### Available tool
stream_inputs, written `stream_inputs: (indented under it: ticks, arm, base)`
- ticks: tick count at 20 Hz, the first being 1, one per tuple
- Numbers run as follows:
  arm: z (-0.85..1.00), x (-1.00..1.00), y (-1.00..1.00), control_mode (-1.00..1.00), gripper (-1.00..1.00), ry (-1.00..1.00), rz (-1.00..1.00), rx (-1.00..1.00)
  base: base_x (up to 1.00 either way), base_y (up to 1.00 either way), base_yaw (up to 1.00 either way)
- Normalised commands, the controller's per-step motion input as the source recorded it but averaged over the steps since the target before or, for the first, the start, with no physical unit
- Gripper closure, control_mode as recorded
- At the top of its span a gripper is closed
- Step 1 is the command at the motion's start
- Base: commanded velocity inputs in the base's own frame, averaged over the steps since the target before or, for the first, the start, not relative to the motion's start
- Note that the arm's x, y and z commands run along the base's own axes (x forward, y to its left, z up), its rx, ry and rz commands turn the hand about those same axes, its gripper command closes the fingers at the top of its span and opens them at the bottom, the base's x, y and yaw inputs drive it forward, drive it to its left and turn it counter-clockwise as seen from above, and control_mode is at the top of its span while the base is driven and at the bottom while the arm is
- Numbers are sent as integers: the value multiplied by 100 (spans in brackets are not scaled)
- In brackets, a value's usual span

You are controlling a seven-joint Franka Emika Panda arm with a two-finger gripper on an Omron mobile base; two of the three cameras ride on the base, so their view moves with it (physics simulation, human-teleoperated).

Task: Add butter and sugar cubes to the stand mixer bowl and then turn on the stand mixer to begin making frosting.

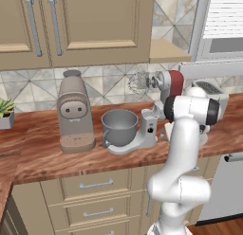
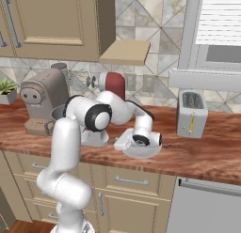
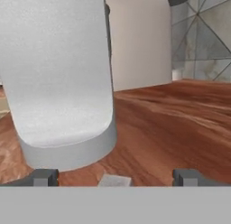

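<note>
Gripper (image 3: 115,178) hangs low over the counter (image 3: 180,128), fingers spread wide and empty, just right of the mixer (image 1: 156,106). The bowl (image 1: 119,126) sits on its base. A careless swing could strike the mixer's column.

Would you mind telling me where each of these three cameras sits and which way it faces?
Left base view: behind the arm on its left, facing the counter; stand mixer, stand mixer bowl, coffee machine; arm lower right.
Right base view: behind on its right, same counter and mixer, plus toaster; arm lower left.
Hand view: low over the wood counter, open gripper at bottom.
</note>
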Motion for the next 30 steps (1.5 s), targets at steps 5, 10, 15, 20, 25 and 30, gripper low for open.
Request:
stream_inputs:
  ticks: [5,10,15,20,25,30]
  arm:
    - [-6,28,0,-100,-100,0,-2,0]
    - [-30,3,-3,-100,-100,0,-1,-2]
    - [-39,-2,-24,-100,-100,0,-2,-5]
    - [-48,-30,-45,-100,-100,0,-3,-9]
    - [-63,-37,-46,-100,100,1,-5,-12]
    - [-61,-18,-15,-100,100,3,-5,-8]
  base:
    - [0,0,0]
    - [0,0,0]
    - [0,0,0]
    - [0,0,0]
    - [0,0,0]
    - [0,0,0]
